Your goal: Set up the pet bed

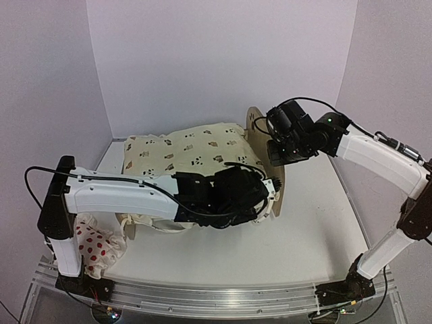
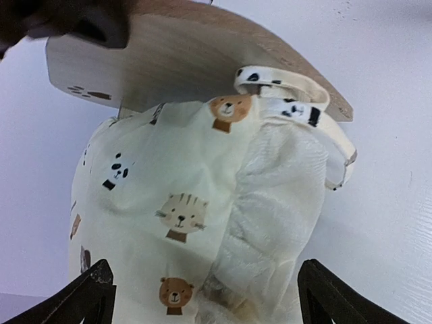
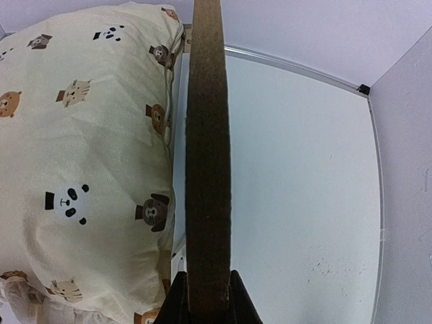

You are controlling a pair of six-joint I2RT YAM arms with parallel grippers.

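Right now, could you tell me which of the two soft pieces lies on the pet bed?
The cream animal-print cushion, against the headboard; the red-spotted white pillow lies off the pet bed, by the left arm's base.

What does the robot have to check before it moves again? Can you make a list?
1. Does the right gripper hold the pet bed by its headboard? Ok.
2. Is the left gripper open? Ok.
3. Is the cushion smooth at the headboard? Not ok, it bunches there.
4. Are the ties fastened? Cannot tell.
5. Is the spotted pillow on the bed? Not ok, it lies by the left arm's base.
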